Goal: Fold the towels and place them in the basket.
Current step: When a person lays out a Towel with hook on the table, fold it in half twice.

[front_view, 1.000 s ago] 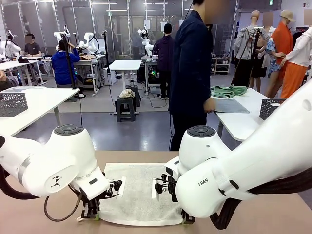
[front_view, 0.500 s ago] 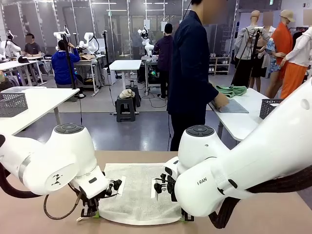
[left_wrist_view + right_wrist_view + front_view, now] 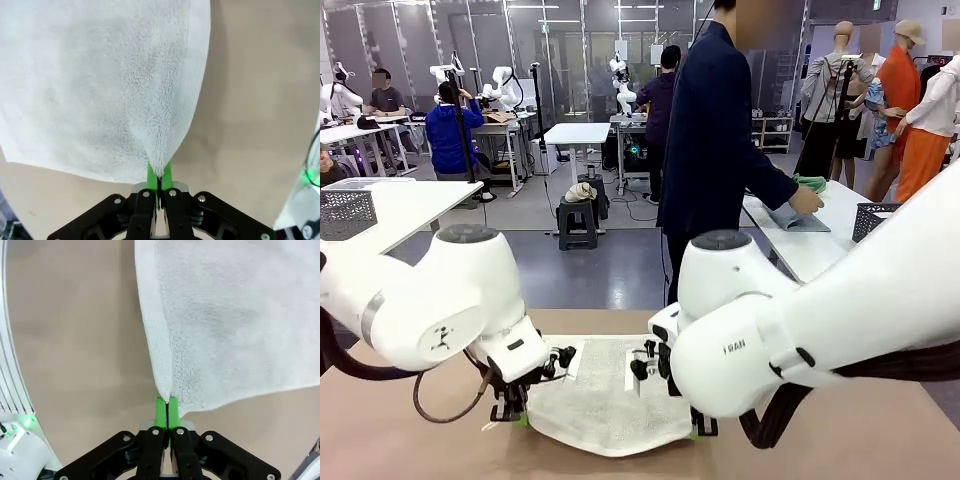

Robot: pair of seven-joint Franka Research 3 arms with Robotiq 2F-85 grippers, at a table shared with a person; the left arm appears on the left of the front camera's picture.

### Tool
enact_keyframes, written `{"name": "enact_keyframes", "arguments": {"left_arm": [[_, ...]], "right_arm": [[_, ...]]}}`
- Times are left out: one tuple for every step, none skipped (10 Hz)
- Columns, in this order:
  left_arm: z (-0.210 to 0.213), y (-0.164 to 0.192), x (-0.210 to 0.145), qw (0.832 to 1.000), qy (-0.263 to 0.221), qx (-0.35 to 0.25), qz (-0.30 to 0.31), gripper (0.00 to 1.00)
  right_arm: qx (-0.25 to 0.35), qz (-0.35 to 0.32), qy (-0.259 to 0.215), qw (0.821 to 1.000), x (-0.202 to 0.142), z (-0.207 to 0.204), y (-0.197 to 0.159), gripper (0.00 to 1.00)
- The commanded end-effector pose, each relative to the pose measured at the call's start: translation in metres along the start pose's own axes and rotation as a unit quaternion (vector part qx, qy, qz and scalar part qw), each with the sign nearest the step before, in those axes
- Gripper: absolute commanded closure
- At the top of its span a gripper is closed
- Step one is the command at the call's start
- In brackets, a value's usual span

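A cream-white towel [image 3: 600, 395] lies on the brown table [image 3: 400, 440] between my two arms. My left gripper [image 3: 523, 418] is shut on its near left corner, and my right gripper [image 3: 695, 432] is shut on its near right corner. The near edge is raised and sags between them. In the left wrist view the green pads [image 3: 152, 175] pinch a peak of towel [image 3: 100, 75]. In the right wrist view the pads [image 3: 160, 412] clamp the towel's [image 3: 235, 315] corner. A pale grey-blue towel [image 3: 798, 220] lies under the person's hand [image 3: 807, 200]. The dark grey basket [image 3: 875, 220] stands at the far right.
The person [image 3: 710, 150] stands at the far side, turned toward a white side table [image 3: 800, 255] that also carries a green cloth [image 3: 813, 183]. A paler mesh basket [image 3: 345, 212] sits on another white table at the left. Bare brown tabletop lies on both sides of the towel.
Both grippers have closed on the towel's near corners and raised them a little, so the near edge now curves. The person has reached right and put a hand on the grey-blue towel.
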State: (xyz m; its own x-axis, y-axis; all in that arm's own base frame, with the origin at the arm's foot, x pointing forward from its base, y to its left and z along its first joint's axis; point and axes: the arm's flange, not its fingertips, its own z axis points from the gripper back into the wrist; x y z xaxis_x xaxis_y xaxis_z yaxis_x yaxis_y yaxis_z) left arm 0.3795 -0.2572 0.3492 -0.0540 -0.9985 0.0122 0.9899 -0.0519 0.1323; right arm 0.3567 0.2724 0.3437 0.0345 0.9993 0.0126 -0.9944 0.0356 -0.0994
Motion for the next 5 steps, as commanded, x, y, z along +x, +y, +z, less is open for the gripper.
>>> {"name": "enact_keyframes", "arguments": {"left_arm": [[0.027,0.005,0.002,1.000,0.015,-0.007,0.012,1.00],[0.035,0.009,0.000,1.000,0.019,0.000,0.018,1.00],[0.043,0.012,-0.001,1.000,0.020,0.004,0.020,1.00],[0.046,0.013,-0.002,1.000,0.019,0.004,0.020,1.00],[0.048,0.014,-0.003,1.000,0.019,0.001,0.020,1.00]], "right_arm": [[-0.022,-0.014,0.021,0.999,0.001,0.029,-0.008,1.00],[-0.031,-0.014,0.022,0.999,0.001,0.040,-0.014,1.00],[-0.039,-0.012,0.022,0.999,0.003,0.051,-0.019,1.00],[-0.041,-0.009,0.020,0.999,0.005,0.056,-0.021,1.00],[-0.039,-0.008,0.017,0.999,0.007,0.056,-0.022,1.00]]}}
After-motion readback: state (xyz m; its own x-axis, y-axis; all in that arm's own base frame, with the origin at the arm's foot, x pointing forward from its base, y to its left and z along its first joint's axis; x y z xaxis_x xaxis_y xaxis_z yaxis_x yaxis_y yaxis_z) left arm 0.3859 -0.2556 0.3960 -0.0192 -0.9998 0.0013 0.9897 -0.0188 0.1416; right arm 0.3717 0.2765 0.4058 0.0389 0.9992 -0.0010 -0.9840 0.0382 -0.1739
